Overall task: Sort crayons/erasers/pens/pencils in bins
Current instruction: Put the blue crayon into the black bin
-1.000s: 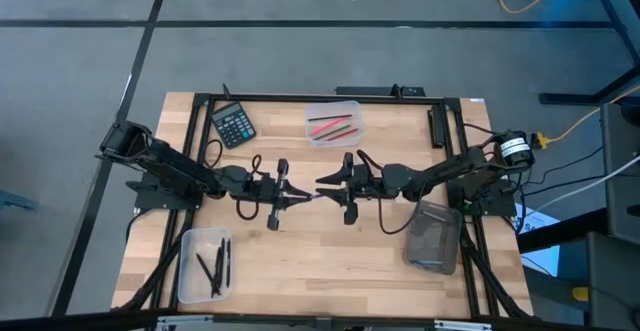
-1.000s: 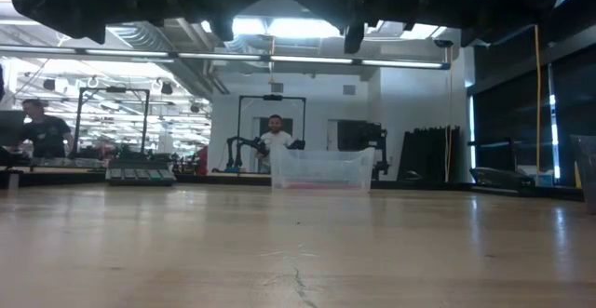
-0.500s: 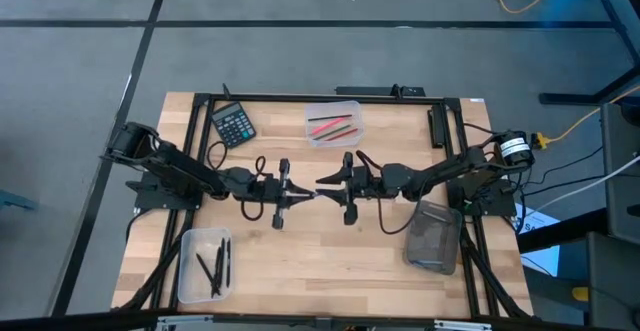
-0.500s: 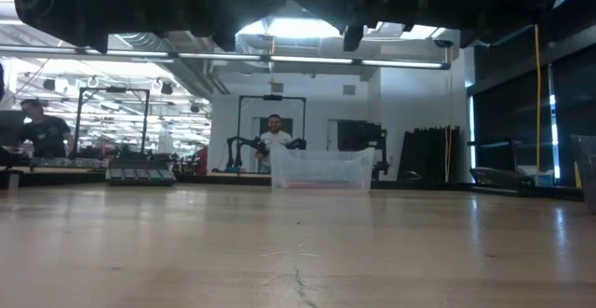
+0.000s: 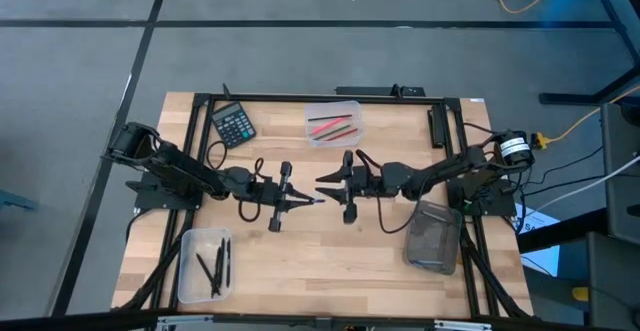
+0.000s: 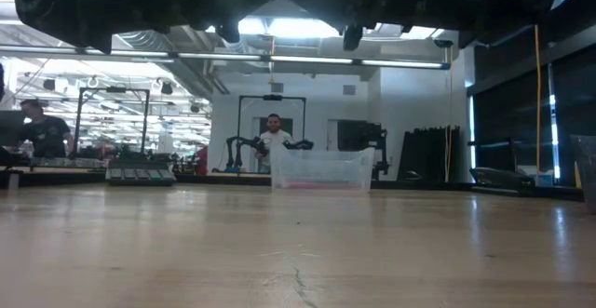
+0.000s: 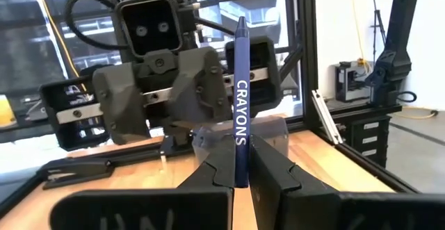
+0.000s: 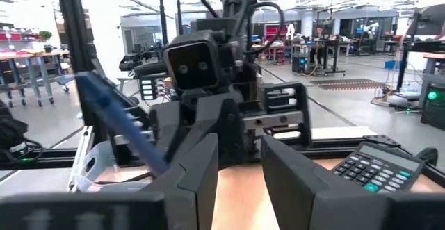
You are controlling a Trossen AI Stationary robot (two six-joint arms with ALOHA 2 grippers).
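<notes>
My left gripper point(image 7: 240, 178) now grasps the crayon point(image 7: 240, 105) alone; right gripper point(image 8: 240, 167), opposite, waits part open. Handover next, then bin.

3 bins point(image 5: 334, 123) around 2 facing end effectors point(image 5: 316, 195)

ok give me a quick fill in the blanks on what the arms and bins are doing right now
1. The left gripper is shut on a blue stick printed with the word ____.
2. The right gripper, facing it, has its fingers ____.
3. The clear bin holding black pens lies on the ____ arm's side of the table.

Missing words: CRAYONS; open; left
</notes>
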